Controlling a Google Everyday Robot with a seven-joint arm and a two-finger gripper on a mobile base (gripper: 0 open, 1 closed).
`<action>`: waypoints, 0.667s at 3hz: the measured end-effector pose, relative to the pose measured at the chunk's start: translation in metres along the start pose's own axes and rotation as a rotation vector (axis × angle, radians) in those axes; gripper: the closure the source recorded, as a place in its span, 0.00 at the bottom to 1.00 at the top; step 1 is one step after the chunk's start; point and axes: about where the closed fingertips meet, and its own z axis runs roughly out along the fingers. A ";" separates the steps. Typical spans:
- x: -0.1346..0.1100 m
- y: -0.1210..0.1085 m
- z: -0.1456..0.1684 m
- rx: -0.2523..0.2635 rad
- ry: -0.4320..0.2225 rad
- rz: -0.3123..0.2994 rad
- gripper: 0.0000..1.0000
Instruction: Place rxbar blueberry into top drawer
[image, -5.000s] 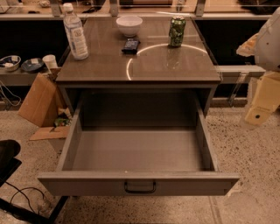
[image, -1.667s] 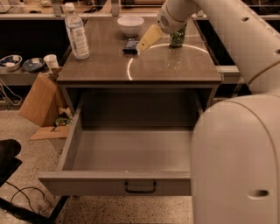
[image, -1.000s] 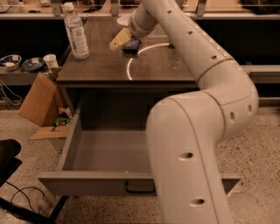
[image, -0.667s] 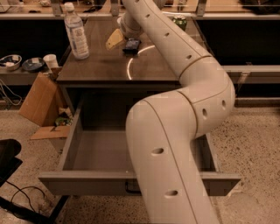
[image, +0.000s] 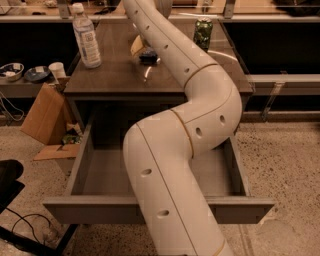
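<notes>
Right now the reach-and-grasp step is in hand. The rxbar blueberry (image: 148, 58) lies flat on the far part of the wooden tabletop (image: 110, 75), and by the look of it has not been lifted. The gripper (image: 139, 49) is down at the bar's left end, just beside it or touching it. Whether the claw is spread or pressed together cannot be told, since the robot's own white arm (image: 200, 100) covers most of it. That arm curves up from the near edge, across the open top drawer (image: 90, 210), to the far side of the table. The drawer stands pulled out toward the near side. A water bottle (image: 86, 36) stands upright at the far left of the tabletop and a green can (image: 203, 32) at the far right, both apart from the bar. Judging from this, the claw next needs a firm hold across the bar. It would then lift clear of the tabletop and carry the bar nearward over the drawer's opening before release.
</notes>
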 end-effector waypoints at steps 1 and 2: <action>0.005 -0.003 0.008 0.031 0.018 0.062 0.00; 0.005 -0.003 0.009 0.032 0.019 0.069 0.00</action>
